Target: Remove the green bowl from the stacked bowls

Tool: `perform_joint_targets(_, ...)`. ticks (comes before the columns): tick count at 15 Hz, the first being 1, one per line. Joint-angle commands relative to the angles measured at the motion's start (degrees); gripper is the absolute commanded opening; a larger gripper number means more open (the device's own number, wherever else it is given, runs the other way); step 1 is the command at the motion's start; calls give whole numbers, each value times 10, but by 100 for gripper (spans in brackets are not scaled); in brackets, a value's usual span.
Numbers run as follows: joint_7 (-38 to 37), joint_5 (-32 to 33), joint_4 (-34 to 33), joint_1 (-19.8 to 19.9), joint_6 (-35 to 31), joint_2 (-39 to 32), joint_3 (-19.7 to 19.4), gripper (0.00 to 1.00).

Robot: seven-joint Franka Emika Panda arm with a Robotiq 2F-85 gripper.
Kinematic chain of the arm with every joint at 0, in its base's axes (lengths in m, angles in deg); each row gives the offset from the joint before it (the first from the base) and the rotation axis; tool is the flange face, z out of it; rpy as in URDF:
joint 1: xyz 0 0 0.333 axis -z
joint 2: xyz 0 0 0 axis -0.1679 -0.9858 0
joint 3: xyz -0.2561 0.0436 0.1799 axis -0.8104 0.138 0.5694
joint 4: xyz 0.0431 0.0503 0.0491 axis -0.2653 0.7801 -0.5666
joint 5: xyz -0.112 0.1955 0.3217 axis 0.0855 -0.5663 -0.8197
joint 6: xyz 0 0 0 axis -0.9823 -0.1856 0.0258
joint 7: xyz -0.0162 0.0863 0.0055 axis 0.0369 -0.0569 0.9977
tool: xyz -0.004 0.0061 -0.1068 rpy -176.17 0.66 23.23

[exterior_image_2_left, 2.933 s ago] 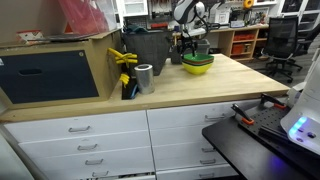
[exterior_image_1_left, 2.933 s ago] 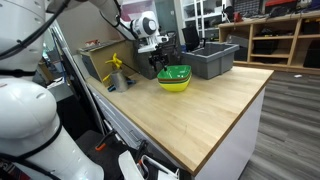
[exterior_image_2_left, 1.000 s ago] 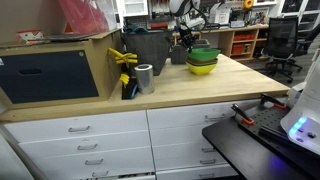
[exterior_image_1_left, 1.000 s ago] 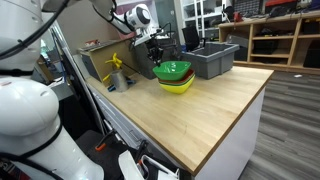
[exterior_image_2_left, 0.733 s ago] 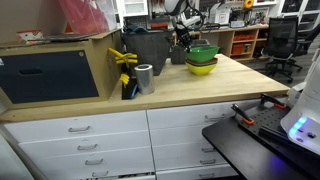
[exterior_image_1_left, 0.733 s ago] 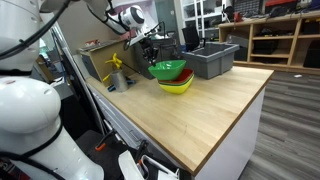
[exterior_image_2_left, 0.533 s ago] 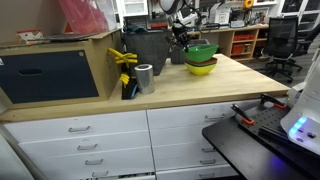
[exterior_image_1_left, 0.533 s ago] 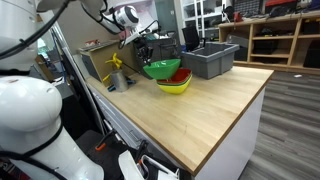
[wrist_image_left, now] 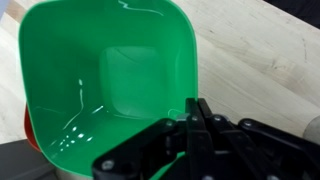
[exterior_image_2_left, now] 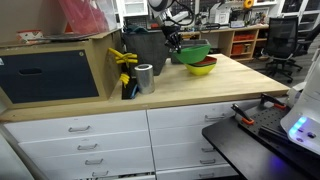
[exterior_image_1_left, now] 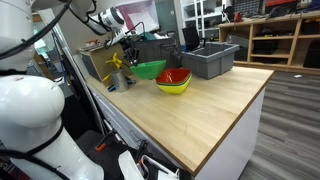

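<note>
Gripper [wrist_image_left: 196, 118] clamped on the rim of the green bowl [wrist_image_left: 108, 80]. The jaws are nearly together with just the thin bowl wall between them.

Wrist view:
- The bowl spreads out ahead of the jaws and fills most of the frame. Its hollow faces the camera, glossy, with nothing inside.
- A sliver of red shows at the bowl's left edge.
- The wooden tabletop [wrist_image_left: 262, 58] is out past the jaws on the right.

In both exterior views the bowl is held off the table and reaches out from the jaws toward the stacked bowls [exterior_image_1_left: 175, 83].

The stack is a red bowl [exterior_image_1_left: 177, 76] nested in a yellow bowl [exterior_image_1_left: 172, 89], sitting on the table. It lies lower than the jaws, on the far side of the green bowl from them. The green bowl overlaps the stack's edge in an exterior view [exterior_image_2_left: 190, 52]. I cannot tell whether it touches the stack or is just above it.

A grey plastic bin [exterior_image_1_left: 211, 60] stands beyond the stack, further from the jaws. A yellow object [exterior_image_1_left: 116, 72], too small to name, is on the opposite side of the jaws from the bowl. A grey roll [exterior_image_2_left: 146, 77] stands on the table well apart from the jaws, near the yellow bits.
</note>
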Motion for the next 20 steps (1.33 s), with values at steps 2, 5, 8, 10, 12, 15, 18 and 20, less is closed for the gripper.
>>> perform_joint_targets(2,-5,5,19,-14,10,6,15,1)
perform_joint_targets(5,12,-2,41,-13,32,36,25,1)
perform_joint_targets(8,13,-5,56,-11,41,45,30,1)
perform_joint_targets(10,7,-7,67,-9,45,54,31,1)
perform_joint_targets(12,2,-14,87,-7,38,61,33,1)
perform_joint_targets(15,6,-50,121,3,20,72,39,1)
perform_joint_targets(18,11,-88,157,11,-30,74,43,1)
perform_joint_targets(20,9,-104,186,14,-83,75,44,1)
